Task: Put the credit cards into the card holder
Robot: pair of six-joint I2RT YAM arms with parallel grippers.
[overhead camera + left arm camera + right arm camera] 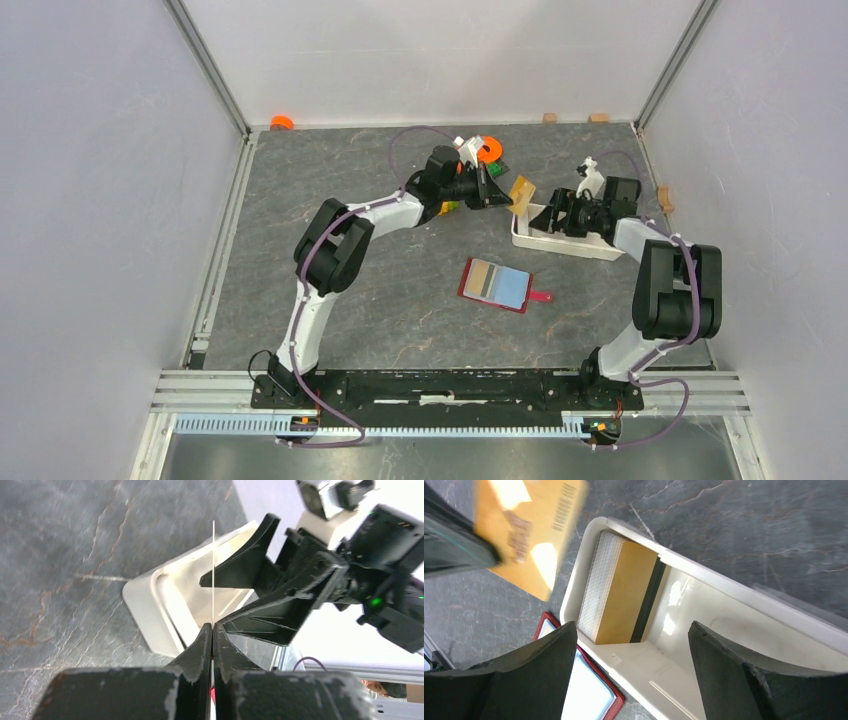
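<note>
The left hand [505,196] is pinching an orange-tan card [522,192] by one edge, holding it over the left end of the white tray [560,243]. The card is showing a barcode, and its other print is blurring past reading. Nearer the arms, the red wallet [497,284] is lying open on the grey worktop [380,290], blue inside facing up. In the tray, a stack of cards [624,592] is leaning on edge, with a dark stripe showing. The right hand [631,630] is hanging spread wide over the tray, gripping nothing.
</note>
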